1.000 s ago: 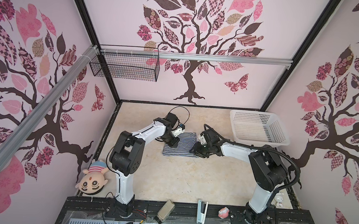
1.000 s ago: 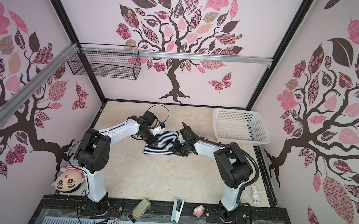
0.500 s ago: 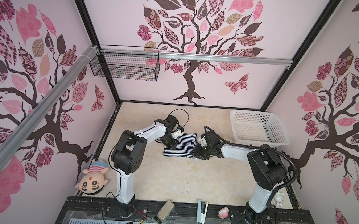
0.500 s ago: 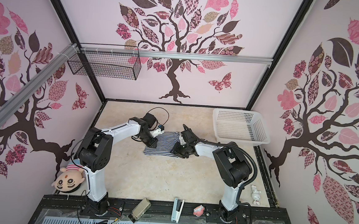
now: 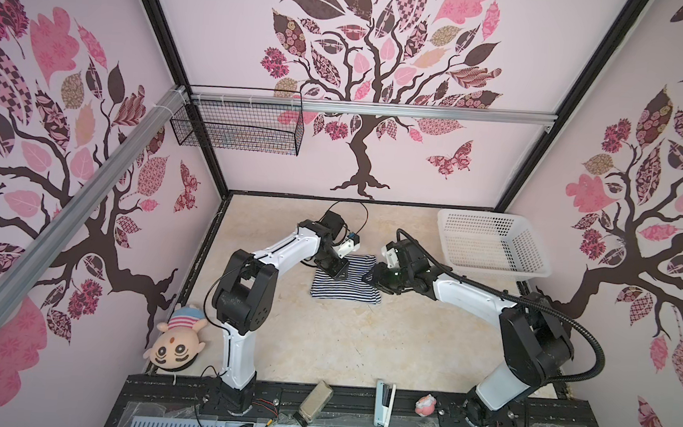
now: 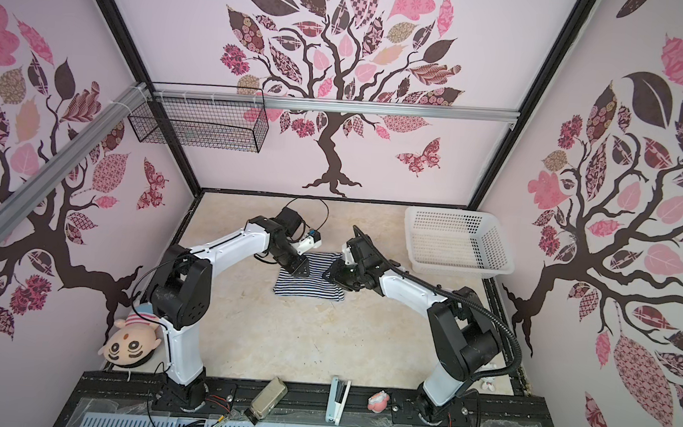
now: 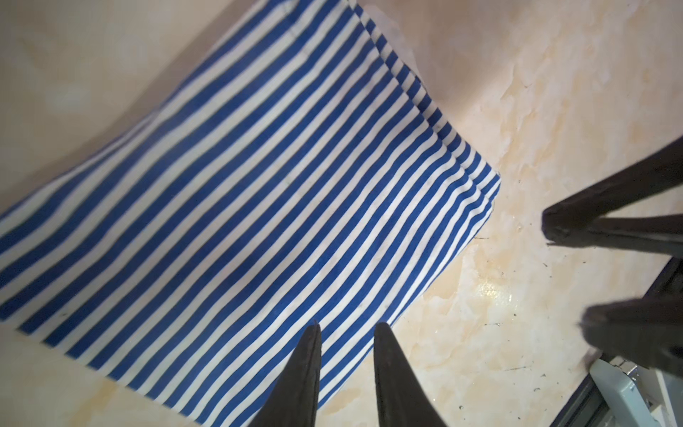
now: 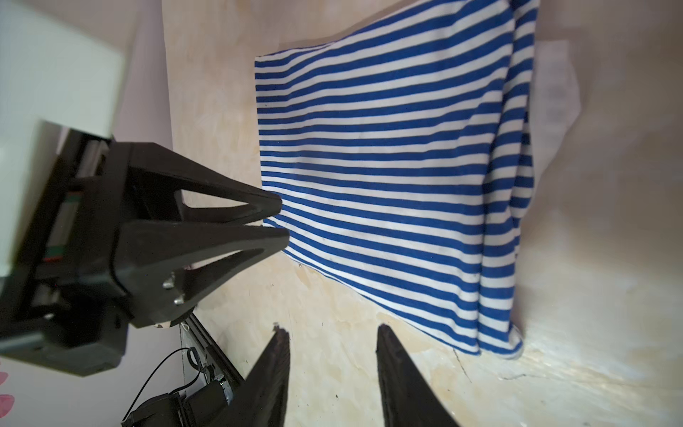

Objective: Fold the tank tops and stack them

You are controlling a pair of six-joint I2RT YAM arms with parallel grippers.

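A folded striped tank top (image 5: 346, 284) lies toward the desk's (image 5: 362, 349) far edge. The left gripper (image 7: 347, 325) and right gripper (image 8: 331, 328) flank it, jaws slightly parted, holding nothing.

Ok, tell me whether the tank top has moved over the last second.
No. In both top views the tank top lies where it did, left of the basket, with the same gap and outline.

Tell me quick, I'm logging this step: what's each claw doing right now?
Left claw: slightly open over the tank top edge, holding nothing.
Right claw: open over the table beside it, holding nothing.
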